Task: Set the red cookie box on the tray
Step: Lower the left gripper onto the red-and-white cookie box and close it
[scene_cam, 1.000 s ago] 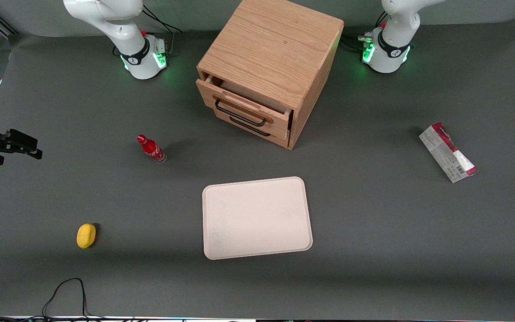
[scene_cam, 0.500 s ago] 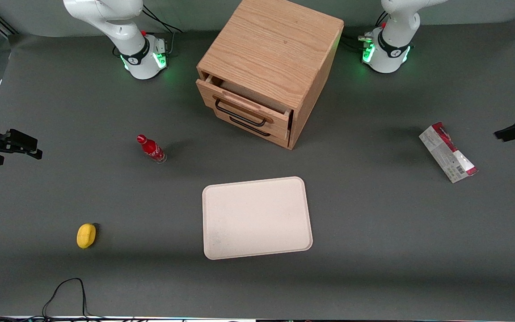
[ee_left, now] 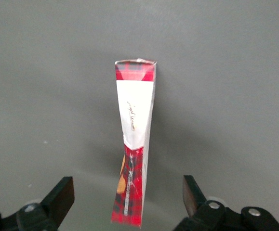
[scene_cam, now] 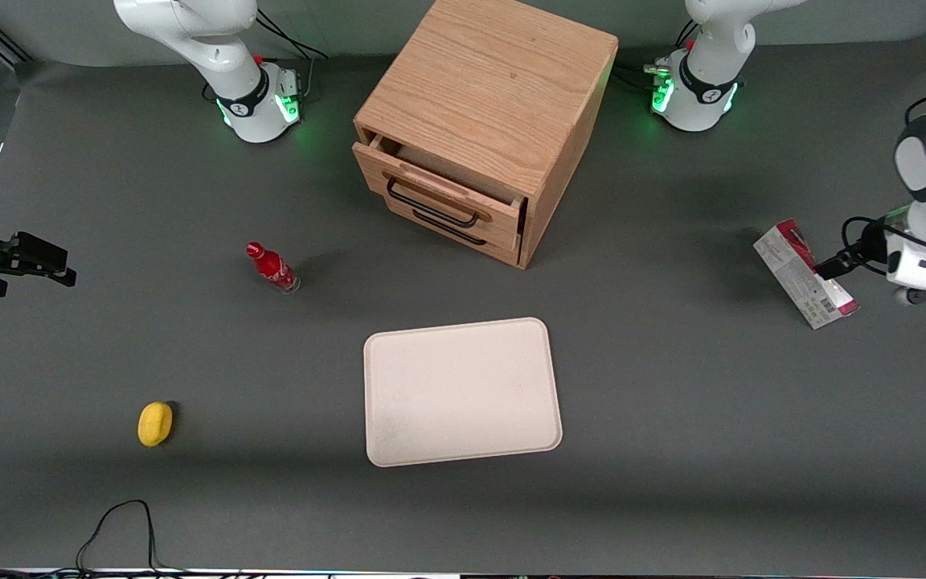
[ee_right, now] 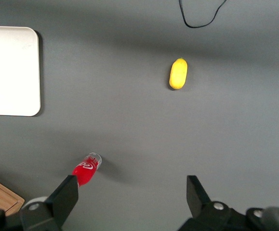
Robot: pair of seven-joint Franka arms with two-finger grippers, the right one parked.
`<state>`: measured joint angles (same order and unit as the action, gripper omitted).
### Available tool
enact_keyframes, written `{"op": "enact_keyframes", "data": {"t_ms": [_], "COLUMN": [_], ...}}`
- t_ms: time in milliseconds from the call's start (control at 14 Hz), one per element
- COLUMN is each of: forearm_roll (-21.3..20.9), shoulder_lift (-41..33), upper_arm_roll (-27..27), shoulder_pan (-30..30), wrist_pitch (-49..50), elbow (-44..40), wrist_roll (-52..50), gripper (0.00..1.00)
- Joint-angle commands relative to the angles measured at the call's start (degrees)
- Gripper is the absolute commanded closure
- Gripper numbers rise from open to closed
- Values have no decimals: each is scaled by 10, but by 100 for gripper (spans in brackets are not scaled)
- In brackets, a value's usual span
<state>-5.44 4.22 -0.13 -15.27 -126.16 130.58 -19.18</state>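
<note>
Gripper spread wide, fingers well apart, nothing between them yet; hanging above the red cookie box with one finger to each side of its long narrow body. In the front view, at the right edge of the frame, gripper reaching over the middle of the box's long side that faces the working arm. No contact visible.

Red cookie box lying on the grey table, right side of the front view, long axis running diagonally, white-grey printed panel with barcode facing up and toward the camera. Seems to stand on a narrow edge, judging from the wrist view, where only a thin red-and-white strip faces the camera; hence, probably, the fingers lined up across that thin dimension, the short way being the only span that fits between them.

Tray lower centre of the front view, flat, bare, well apart from the box. Task not yet begun in substance: box ungrasped, tray unfilled. Next, likely: descend, close across the thin sides, lift, carry toward frame centre. Risk: tall thin box tipping if one finger touches first.

Wooden drawer cabinet upper centre, top drawer slightly open. Small red bottle left of centre, tilted. Yellow lemon-like object lower left. Black cable along the bottom left edge.
</note>
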Motion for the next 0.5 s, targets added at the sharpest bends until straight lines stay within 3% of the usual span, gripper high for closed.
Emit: {"op": "enact_keyframes", "data": {"t_ms": [0, 214, 286, 429], "forearm_roll": [-8, -8, -8, -9], "shoulder_lift": [24, 62, 71, 76], "upper_arm_roll": [0, 0, 0, 0], "shoulder_pan": [-10, -18, -18, -18], "wrist_pitch": [-76, -136, -142, -152], "elbow": [41, 54, 54, 54], "wrist_roll": [-6, -5, -5, -3], "gripper": [0, 0, 7, 48]}}
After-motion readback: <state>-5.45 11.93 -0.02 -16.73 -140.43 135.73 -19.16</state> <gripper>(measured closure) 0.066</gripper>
